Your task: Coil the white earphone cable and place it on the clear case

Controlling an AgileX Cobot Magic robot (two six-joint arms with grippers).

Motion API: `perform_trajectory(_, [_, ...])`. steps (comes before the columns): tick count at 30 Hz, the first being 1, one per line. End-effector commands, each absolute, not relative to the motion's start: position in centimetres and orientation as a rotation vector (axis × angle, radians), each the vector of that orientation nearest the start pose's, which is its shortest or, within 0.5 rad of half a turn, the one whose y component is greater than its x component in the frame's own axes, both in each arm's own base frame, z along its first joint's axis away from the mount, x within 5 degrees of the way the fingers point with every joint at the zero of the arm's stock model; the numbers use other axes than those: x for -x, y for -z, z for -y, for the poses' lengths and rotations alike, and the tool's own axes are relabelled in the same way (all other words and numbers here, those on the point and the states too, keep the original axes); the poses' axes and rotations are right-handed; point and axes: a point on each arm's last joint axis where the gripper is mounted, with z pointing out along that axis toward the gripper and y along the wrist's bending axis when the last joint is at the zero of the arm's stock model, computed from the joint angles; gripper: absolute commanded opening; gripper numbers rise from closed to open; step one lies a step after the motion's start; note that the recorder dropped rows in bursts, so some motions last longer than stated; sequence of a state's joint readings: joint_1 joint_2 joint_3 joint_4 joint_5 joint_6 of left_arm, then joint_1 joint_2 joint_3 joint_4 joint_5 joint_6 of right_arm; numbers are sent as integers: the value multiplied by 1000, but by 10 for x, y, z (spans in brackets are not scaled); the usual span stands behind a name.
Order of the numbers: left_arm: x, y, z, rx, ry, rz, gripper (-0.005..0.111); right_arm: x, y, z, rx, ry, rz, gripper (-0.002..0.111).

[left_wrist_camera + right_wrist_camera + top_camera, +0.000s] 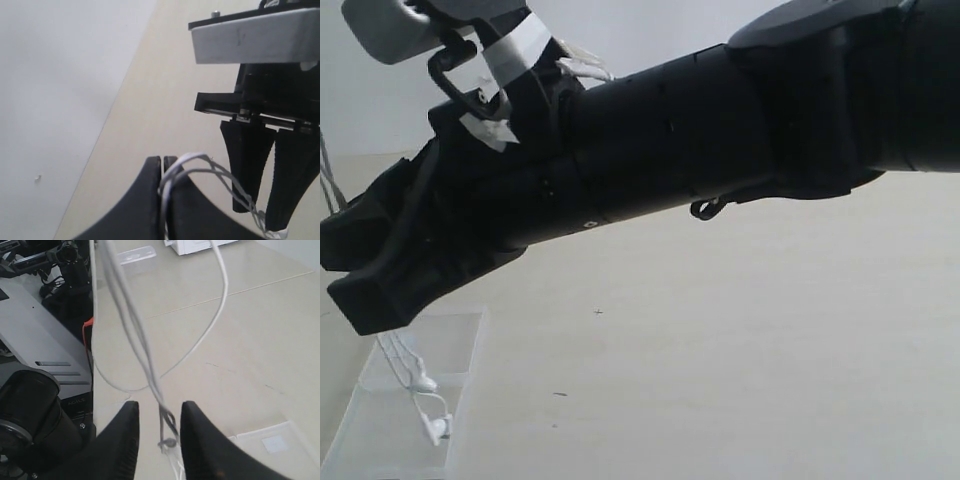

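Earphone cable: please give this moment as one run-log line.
left gripper: shut on white earphone cable | right gripper: open, cable strands between fingers | earbuds: over clear case

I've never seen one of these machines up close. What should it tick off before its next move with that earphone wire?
1. Left end effector clamped on the white earphone cable: ok, strands are pinched between its shut fingers.
2. Right end effector gripping the cable: not ok, its fingers stand apart and the strands only pass between them.
3. Cable coiled: not ok, it hangs in long loose loops.
4. Earbuds over the clear case: ok, the exterior view shows them hanging over it.
5. Cable free of knots: cannot tell, the strands overlap near the right end effector.
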State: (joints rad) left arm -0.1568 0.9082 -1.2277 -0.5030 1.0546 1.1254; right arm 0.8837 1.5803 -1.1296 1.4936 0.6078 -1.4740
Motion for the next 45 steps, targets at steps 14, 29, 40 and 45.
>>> perform_trajectory(14, [-138, -444, 57, -1217, -7, -1721, 0, -180, -310, -299, 1322, -1078, -1652, 0])
perform_trajectory(29, [-136, -445, 56, -1221, -24, -1720, 0, -182, -311, -298, 1287, -1073, -1675, 25])
perform_trajectory(40, [-135, -445, 56, -1211, -20, -1720, 0, -182, -311, -298, 1272, -1082, -1679, 25])
perform_trajectory(45, [-135, -445, 56, -1211, -20, -1720, 0, -182, -312, -299, 1256, -1095, -1682, 25])
